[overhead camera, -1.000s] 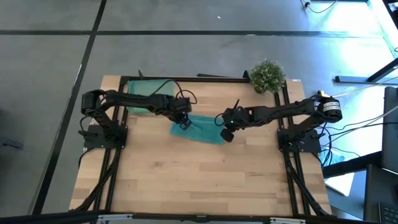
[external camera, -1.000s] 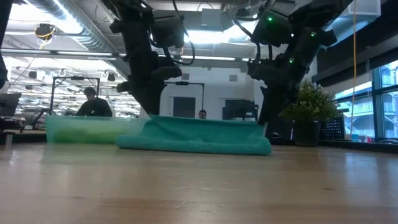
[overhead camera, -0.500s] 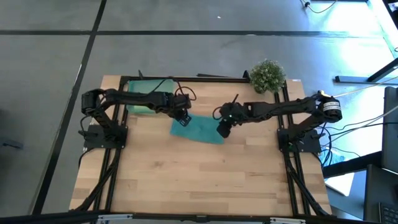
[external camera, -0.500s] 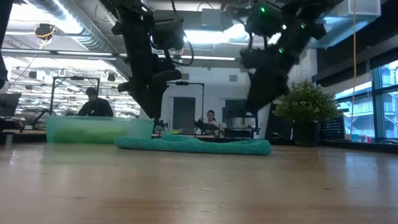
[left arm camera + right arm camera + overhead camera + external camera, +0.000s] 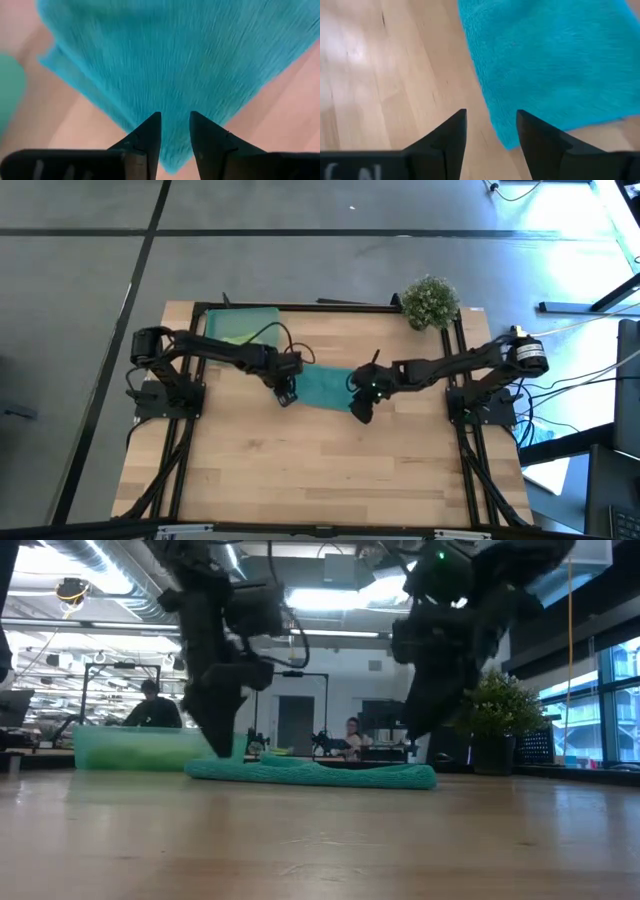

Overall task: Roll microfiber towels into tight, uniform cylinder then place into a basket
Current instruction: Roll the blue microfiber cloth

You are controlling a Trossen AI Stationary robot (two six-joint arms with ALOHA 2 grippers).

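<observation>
high view shows the left gripper (image 5: 286, 394) at the near-left corner of the small teal microfiber towel (image 5: 325, 387), fingers slightly apart and grasping nothing. the right gripper (image 5: 361, 409) hangs at the towel's near-right corner, fingers partly open, also empty. the towel lies flat on the pale wooden bench (image 5: 320, 470), between both grippers, not yet rolled. behind the left arm sits the translucent green plastic basket (image 5: 240, 323) with a lime-green cloth (image 5: 232, 335) inside. the step in hand looks like taking up the near edge; next, both grippers should pinch their corners together and start a tight roll.
</observation>
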